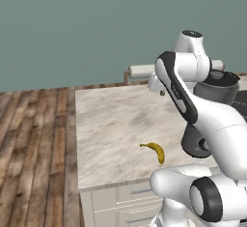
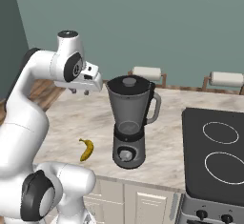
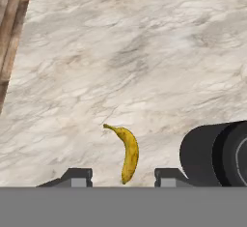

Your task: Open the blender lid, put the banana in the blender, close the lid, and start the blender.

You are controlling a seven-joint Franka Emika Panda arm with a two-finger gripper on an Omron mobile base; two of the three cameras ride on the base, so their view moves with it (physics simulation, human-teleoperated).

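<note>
The blender (image 2: 128, 123) stands on the marble counter (image 2: 71, 118), its smoky jar on a dark round base. The black blender lid (image 2: 127, 81) sits on the jar's mouth. In the left base view the arm hides part of the blender (image 1: 219, 90). The yellow banana (image 2: 86, 149) (image 1: 156, 150) lies flat near the counter's front edge, left of the blender base. My gripper (image 2: 79, 91) (image 1: 162, 92) hovers well above the counter, left of the jar's top, pointing down. It is open and holds nothing. In the hand view the banana (image 3: 128, 152) lies far below, between my fingertips (image 3: 77, 175), with the blender base (image 3: 212, 153) at the right.
Two white paper-towel rolls (image 2: 147, 73) (image 2: 228, 79) stand at the counter's back. A black cooktop (image 2: 214, 147) lies right of the blender. The counter's left edge drops to wooden floor (image 1: 34, 148). Bare marble stretches behind and left of the banana.
</note>
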